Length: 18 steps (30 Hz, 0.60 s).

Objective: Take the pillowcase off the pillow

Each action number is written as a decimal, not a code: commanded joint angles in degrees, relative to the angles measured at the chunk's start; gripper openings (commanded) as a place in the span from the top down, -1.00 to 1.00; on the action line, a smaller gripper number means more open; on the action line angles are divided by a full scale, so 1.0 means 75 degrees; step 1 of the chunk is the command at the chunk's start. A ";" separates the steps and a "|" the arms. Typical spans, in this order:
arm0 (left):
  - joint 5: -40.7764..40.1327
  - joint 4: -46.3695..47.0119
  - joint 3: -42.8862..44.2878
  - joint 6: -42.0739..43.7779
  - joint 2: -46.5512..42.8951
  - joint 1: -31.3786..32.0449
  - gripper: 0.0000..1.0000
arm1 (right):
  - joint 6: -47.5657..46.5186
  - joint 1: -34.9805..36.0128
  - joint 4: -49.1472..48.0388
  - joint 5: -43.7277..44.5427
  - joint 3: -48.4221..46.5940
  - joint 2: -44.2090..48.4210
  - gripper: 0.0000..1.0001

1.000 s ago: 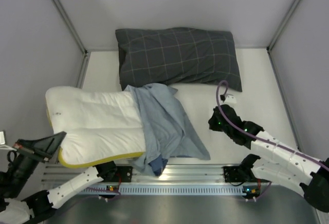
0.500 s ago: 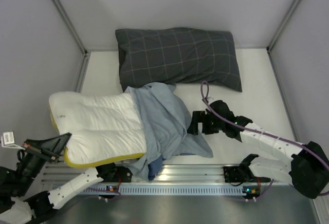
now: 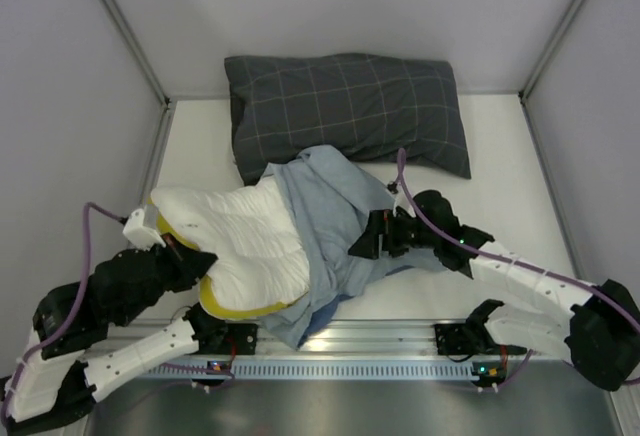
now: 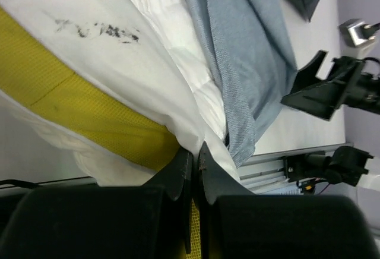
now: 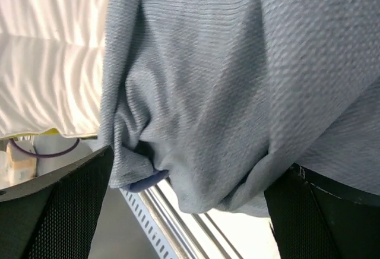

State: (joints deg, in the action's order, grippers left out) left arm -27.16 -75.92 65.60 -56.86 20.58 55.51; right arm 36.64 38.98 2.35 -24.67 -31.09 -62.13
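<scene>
The white pillow [image 3: 245,241] with yellow piping lies bunched at the near left. The blue-grey pillowcase [image 3: 330,216] still covers its right end and trails toward the rail. My left gripper [image 3: 197,261] is shut on the pillow's near-left edge; in the left wrist view the closed jaws pinch white pillow cloth [image 4: 208,125] beside the yellow band [image 4: 89,107]. My right gripper [image 3: 365,241] is open over the pillowcase's right side. In the right wrist view its fingers [image 5: 65,211] stand wide apart with a hanging fold of pillowcase [image 5: 237,81] between them.
A dark grey checked pillow [image 3: 345,106] lies across the back of the table. A metal rail [image 3: 400,341] runs along the near edge, and grey walls close in the left, right and back. Purple cables loop off both wrists.
The left arm has swung right with the pillow's end, bunching the pillow toward the middle. The right gripper has opened and moved left over the pillowcase.
</scene>
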 commanded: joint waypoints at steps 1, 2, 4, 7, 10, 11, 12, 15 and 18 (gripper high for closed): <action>0.0398 0.0758 -0.0145 0.0069 0.0116 -0.0006 1.00 | -0.0572 0.0297 0.0529 0.0019 -0.0027 0.0910 -0.99; 0.0398 0.0968 -0.0146 0.0139 0.0104 -0.0006 1.00 | -0.0596 0.0426 0.0612 -0.0004 -0.0026 0.1017 -0.99; 0.0422 0.1145 -0.0122 0.0198 0.0092 -0.0006 1.00 | -0.0678 0.0974 0.0928 0.0194 -0.0073 0.1275 -0.98; 0.0445 0.1263 -0.0099 0.0234 0.0139 -0.0006 1.00 | -0.0714 0.2027 0.1479 0.1060 -0.0260 0.1323 -0.95; 0.0457 0.1310 -0.0145 0.0199 0.0151 -0.0018 1.00 | -0.0493 0.2838 0.1376 0.1483 -0.0261 0.1113 -0.92; 0.0492 0.1333 -0.0204 0.0175 0.0139 -0.0006 1.00 | -0.0433 0.2969 0.1293 0.1635 -0.0238 0.0903 -0.92; 0.0527 0.1357 -0.0227 0.0164 0.0139 -0.0006 1.00 | -0.0351 0.3075 0.1223 0.1961 -0.0191 0.0762 -0.92; 0.0656 0.1451 -0.0251 0.0152 0.0057 -0.0006 1.00 | -0.0257 0.3298 0.0953 0.2245 -0.0225 0.0094 -0.92; 0.0785 0.1509 -0.0181 0.0140 -0.0083 -0.0006 1.00 | -0.0199 0.3462 0.0718 0.2758 -0.0622 -0.0562 -0.92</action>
State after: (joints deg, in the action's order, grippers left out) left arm -23.22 -71.94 63.94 -55.96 21.15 55.51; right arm 33.98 63.18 10.26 -9.82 -31.44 -63.33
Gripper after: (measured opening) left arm 0.031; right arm 0.963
